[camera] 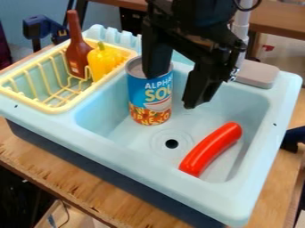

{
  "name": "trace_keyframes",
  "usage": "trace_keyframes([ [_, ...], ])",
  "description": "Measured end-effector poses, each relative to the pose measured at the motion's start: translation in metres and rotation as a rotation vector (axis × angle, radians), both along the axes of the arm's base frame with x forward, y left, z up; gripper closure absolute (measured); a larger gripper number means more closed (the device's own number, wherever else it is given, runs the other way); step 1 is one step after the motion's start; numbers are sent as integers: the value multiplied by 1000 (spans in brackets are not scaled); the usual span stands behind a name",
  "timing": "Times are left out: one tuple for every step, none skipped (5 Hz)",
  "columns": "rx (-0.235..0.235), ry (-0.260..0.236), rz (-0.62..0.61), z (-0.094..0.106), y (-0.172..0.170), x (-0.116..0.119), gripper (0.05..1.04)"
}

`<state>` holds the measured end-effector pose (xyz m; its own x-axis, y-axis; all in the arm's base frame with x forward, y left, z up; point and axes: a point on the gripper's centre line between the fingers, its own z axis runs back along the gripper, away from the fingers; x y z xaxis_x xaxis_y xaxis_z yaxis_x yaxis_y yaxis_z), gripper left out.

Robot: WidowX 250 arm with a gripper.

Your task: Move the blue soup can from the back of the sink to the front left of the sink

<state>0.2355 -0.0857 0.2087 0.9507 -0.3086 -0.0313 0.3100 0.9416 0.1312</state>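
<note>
Wooden tabletop (89, 189) runs along the near edge, its grain and worn front edge visible, with a pale blue toy sink (149, 167) set on it at a slant, over a dark base. Behind the black gripper (173, 92), a second wooden surface (283, 23) crosses the upper right of the room, and blue shows at the upper left, with a dark clamp-like thing (43, 27) before it.

The fingers (200, 84) hang over the basin, spread well apart and pointing down — no thing is clearly held. Just below and beside them a soup can (149, 100) stands upright on the basin floor; one finger overlaps its top, though whether they touch I cannot tell. Nearer the camera than the fingers are the round drain hole (171, 144) and, to its right, a curved red sausage-like toy (211, 149) lying aslant. Left of the fingers, a yellow rack (58, 108) holds a brown bottle (77, 51) and a yellow pepper (102, 61), side by side; a grey pad (257, 74) sits right of them on the sink's back rim.

Part of the can's upper rim is hidden by the finger. The arm is cut off at the top edge, hiding part of the pale faucet post (241, 26) — and a dark thing (294, 138) at the right edge is too cropped to name.
</note>
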Motion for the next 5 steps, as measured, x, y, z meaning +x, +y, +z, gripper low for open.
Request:
trace_keyframes([
  [9, 28, 0, -7, 0, 0, 82],
  [-14, 2, 52, -3, 16, 12, 82],
  [-40, -47, 104, 6, 35, 27, 82],
  [-40, -55, 163, 3, 53, 48, 82],
  [-3, -59, 198, 6, 61, 73, 82],
])
